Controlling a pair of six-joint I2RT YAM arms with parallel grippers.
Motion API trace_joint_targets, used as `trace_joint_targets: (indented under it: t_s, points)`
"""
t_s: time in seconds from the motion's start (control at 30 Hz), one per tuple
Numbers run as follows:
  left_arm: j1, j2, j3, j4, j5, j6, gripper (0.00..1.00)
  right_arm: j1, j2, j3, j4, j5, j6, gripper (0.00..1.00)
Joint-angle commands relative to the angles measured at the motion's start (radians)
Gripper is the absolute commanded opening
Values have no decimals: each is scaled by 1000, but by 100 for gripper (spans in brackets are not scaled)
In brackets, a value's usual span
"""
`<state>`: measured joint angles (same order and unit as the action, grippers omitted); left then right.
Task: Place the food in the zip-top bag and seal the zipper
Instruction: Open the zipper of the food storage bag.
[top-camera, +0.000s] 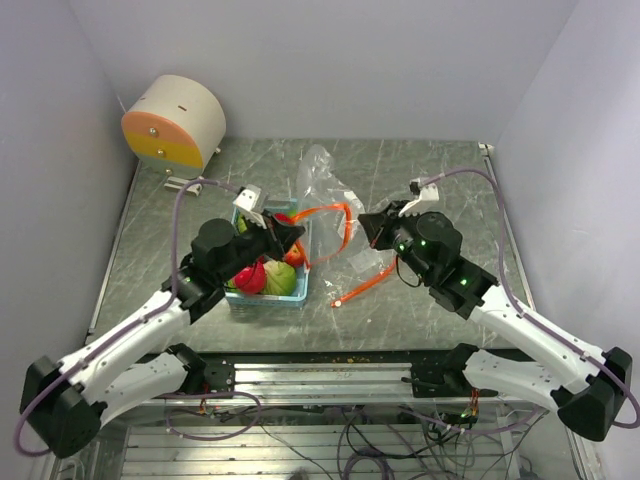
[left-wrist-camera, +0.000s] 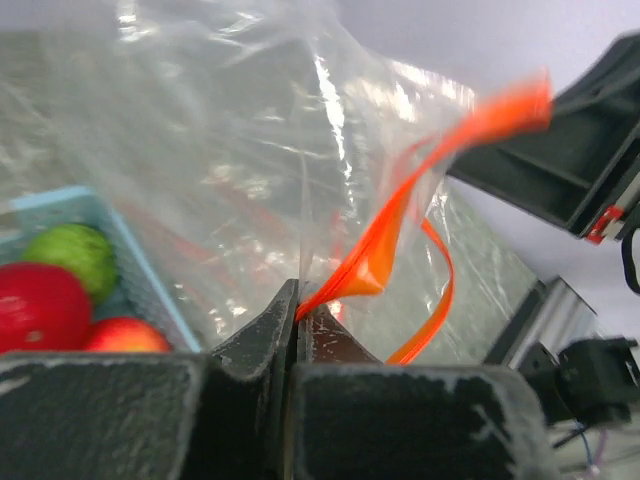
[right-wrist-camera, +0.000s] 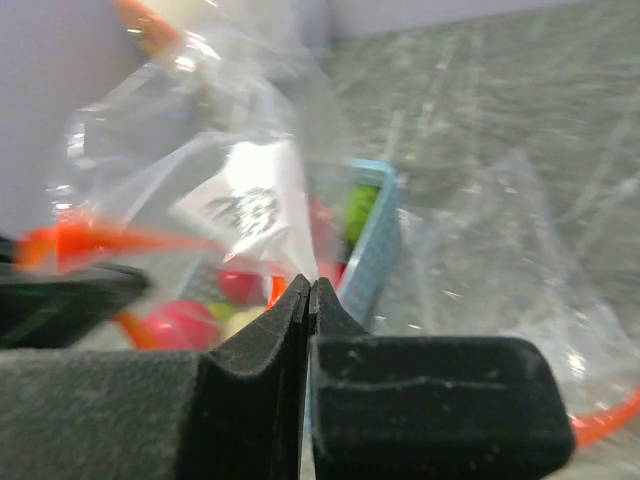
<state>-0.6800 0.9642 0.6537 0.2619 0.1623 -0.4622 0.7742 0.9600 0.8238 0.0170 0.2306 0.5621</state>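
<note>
Table (top-camera: 440, 180): grey-green, marbled; both arms reach over it from the near edge.
Light blue tray (top-camera: 268, 300): sits left of centre, under the left arm's wrist.
Food (top-camera: 250, 277): all the pieces that show lie in the tray, none in the bag. From above, a red ball lies beside a ribbed green head. The left wrist view shows a green ball (left-wrist-camera: 72, 255) above two red ones against the tray wall.
Left gripper (top-camera: 296, 236): over the tray's far right corner, jaws pressed together. In its own view (left-wrist-camera: 297, 300) the orange strip and the clear film come straight out from between the fingertips, so it is clamped on the bag's mouth.
Right gripper (top-camera: 368, 228): right of the bag, well apart from the tray, facing the left gripper. Its jaws are together (right-wrist-camera: 308, 290), with clear film rising from the tips, pinched on the bag's other edge.
Zip-top bag (top-camera: 322, 185): clear, crumpled, held between the two grippers, its body trailing toward the far side of the table.
Orange zipper strip (top-camera: 330, 212): unsealed, looping loosely between the grippers; another, on a second clear bag, lies on the table nearer the arms.
Round cream and orange drum (top-camera: 175, 120): in the far left corner.
</note>
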Motion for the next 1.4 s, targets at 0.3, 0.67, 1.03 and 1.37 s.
trace_joint_targets:
  t_s: [0.3,0.67,1.03,1.37]
  points:
    - [-4,-148,188,-622,-485,117,7,-6,60,95,-212,235,-166,10]
    - [-4,-188,259,-717,-586,125,7,-4,81,71,60,-320,-225,63]
    - [-4,-265,417,-984,-949,98,7,16,211,55,76,-367,-198,65]
    - [-4,-205,375,-1078,-1043,28,7,143,412,136,120,-333,-215,72]
